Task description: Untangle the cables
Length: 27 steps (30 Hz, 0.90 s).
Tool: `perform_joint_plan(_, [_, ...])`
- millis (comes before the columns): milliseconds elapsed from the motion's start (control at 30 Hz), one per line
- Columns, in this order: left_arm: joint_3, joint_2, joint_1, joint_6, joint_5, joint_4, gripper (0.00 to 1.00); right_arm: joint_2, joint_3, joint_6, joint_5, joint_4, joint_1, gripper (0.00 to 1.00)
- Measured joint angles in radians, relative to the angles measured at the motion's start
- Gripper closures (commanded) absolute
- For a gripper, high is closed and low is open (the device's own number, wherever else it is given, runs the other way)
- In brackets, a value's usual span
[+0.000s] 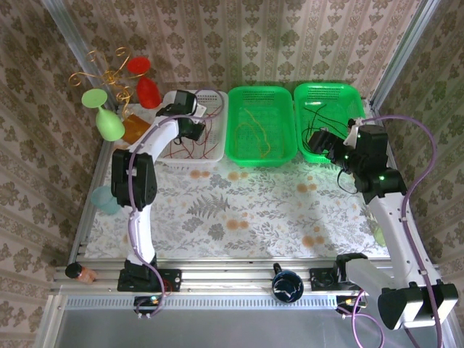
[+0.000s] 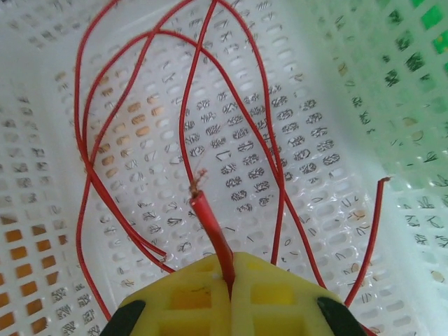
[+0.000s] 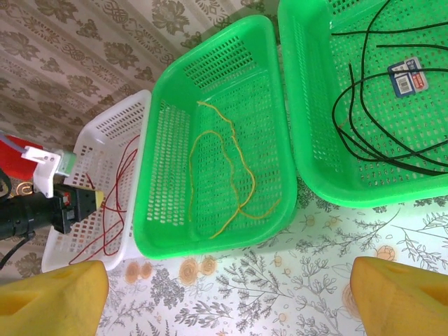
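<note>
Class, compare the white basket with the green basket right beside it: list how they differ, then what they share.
The white basket holds red cables; the middle green basket holds a yellow cable. The left gripper reaches into the white basket, shut on a red cable; the middle green basket has no gripper in it. Both are perforated rectangular baskets, side by side.

You see a yellow cable (image 3: 241,168) curled in the centre green basket (image 3: 168,140), black cables (image 3: 343,133) in the upper-right green basket (image 3: 308,112), red cables (image 3: 106,224) in the white basket (image 3: 119,119) at left, and the right gripper (image 3: 224,297) gaping across the bottom edge.
</note>
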Motion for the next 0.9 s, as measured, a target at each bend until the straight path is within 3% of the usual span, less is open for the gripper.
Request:
perform_joint_plan(167, [0.044,0.066,0.032,-0.053,0.055,-0.044,1.00,-0.018,0.000,0.000,0.000,-0.001,0.000,0.09])
perform_joint_plan(233, [0.044,0.081,0.042,-0.072,0.074,-0.054,0.82,-0.022,0.000,0.000,0.000,-0.004,0.000,0.09])
perform_joint_plan(333, [0.043,0.079,0.047,-0.096,0.085,-0.053,0.45,-0.024,-0.003,0.004,0.000,-0.009,0.000,0.09])
perform_joint_plan(433, [0.003,0.046,0.041,-0.102,0.087,-0.013,0.26,-0.026,-0.015,0.007,0.000,-0.009,0.000,0.08])
perform_joint_plan(733, [-0.121,-0.179,-0.008,-0.060,0.037,0.061,0.01,-0.030,-0.038,0.010,0.001,-0.011,0.000,0.00])
perform_joint_plan(900, [-0.237,-0.336,-0.037,-0.053,0.030,0.129,0.00,-0.030,-0.050,-0.023,0.027,-0.009,0.000,0.00])
